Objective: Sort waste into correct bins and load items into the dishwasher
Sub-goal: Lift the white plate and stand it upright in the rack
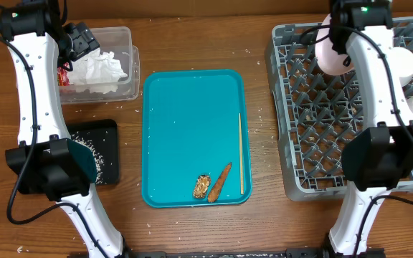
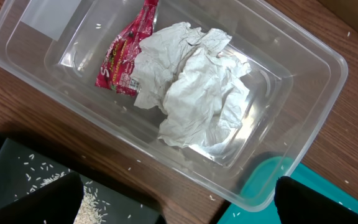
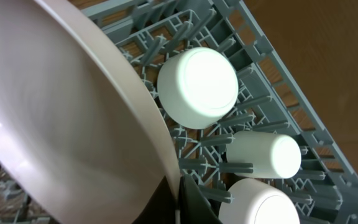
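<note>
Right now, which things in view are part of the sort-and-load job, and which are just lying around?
Job: napkins, wrapper, clear tub, black tray, carrot stick, brown lump, plate, bowl, cup, dish rack.
Just there: teal tray, thin wooden stick (role unclear).

A brown wooden worktop (image 1: 264, 222) fills the overhead view — its grain runs side to side, left edge to right. Light falls evenly, shadows soft and faint.
</note>
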Controlling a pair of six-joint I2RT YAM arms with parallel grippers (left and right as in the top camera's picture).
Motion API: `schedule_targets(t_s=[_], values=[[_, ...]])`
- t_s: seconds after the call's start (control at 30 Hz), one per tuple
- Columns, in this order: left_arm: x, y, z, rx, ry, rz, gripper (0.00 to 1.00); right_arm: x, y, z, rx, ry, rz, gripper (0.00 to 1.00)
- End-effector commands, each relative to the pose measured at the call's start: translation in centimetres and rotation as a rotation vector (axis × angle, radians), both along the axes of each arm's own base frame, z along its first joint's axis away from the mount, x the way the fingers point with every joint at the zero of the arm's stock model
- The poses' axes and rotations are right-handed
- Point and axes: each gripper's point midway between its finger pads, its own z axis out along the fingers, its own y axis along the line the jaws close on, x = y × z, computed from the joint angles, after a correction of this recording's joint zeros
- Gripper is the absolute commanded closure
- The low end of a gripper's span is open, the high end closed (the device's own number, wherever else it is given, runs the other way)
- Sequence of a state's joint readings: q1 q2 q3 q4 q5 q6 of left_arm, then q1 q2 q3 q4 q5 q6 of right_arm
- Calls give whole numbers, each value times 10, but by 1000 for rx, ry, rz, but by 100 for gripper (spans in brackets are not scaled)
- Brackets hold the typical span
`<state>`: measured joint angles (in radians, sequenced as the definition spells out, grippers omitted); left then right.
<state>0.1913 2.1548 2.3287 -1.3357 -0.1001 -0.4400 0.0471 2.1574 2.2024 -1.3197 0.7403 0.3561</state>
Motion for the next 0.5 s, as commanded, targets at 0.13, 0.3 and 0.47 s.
schedule_targets(t_s=[0.13, 0.3, 0.47], values=[[-2, -4, 12, -3, -29, 5, 0, -1, 25, -7, 18, 57, 77, 63], [-2, -4, 12, -3, -29, 5, 0, -5, 53, -6, 179, 71, 142, 57], [-2, -4, 12, -3, -29, 5, 0, -18, 112, 13, 526, 62, 273, 51]])
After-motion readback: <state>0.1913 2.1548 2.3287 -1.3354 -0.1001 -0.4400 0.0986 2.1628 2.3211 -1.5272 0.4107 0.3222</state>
